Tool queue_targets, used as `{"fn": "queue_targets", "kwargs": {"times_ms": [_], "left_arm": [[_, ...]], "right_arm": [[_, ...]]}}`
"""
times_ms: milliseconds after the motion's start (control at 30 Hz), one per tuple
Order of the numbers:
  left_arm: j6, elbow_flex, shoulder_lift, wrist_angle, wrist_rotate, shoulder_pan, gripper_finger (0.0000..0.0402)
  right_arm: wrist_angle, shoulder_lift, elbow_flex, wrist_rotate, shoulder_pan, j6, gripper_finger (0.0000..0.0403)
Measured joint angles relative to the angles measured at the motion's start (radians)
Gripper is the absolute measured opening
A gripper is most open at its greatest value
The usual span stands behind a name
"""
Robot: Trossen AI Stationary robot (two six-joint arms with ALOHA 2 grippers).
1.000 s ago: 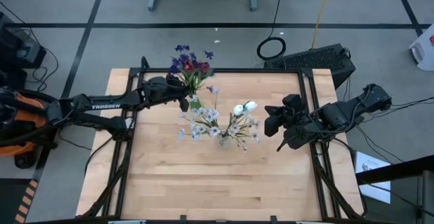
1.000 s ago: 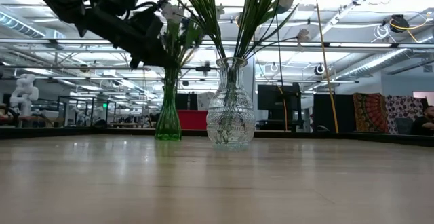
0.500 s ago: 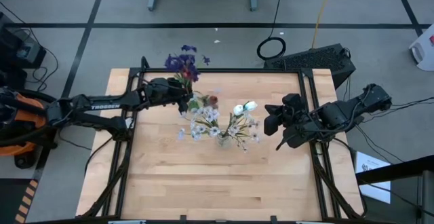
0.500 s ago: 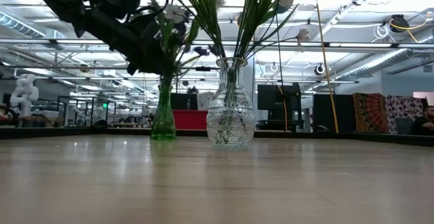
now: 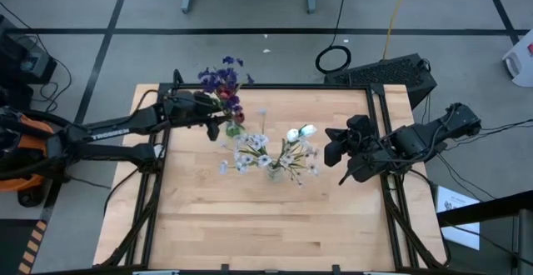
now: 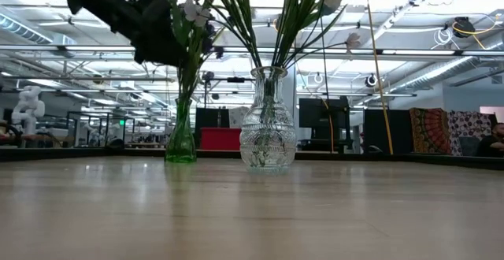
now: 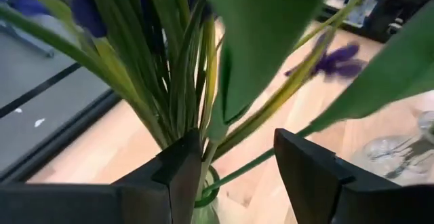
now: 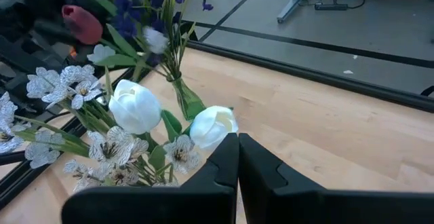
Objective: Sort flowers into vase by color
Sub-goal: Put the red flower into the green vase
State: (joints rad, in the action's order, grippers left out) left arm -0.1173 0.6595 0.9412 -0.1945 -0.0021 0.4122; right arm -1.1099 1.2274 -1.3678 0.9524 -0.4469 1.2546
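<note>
flaring slim green glass vase (image 6: pixel 180 138) beside ribbed clear bulbous vase (image 6: pixel 268 122)

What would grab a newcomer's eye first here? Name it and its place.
The clear glass vase mid-table, full of white tulips and pale sprays. Behind it, the green vase of purple flowers near the far edge, with the open left gripper at its stems.

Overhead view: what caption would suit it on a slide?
Left gripper open beside the purple and red flowers; white flowers mid-table; right gripper shut, waiting.
</note>
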Motion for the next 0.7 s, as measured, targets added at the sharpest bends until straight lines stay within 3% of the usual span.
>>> {"fn": "queue_targets", "kwargs": {"times_ms": [700], "left_arm": [[-0.017, 0.017, -0.32, -0.209, 0.0, -0.001, 0.0192]], "right_arm": [[0.003, 0.0, 0.0, 0.012, 0.029, -0.052, 0.0]]}}
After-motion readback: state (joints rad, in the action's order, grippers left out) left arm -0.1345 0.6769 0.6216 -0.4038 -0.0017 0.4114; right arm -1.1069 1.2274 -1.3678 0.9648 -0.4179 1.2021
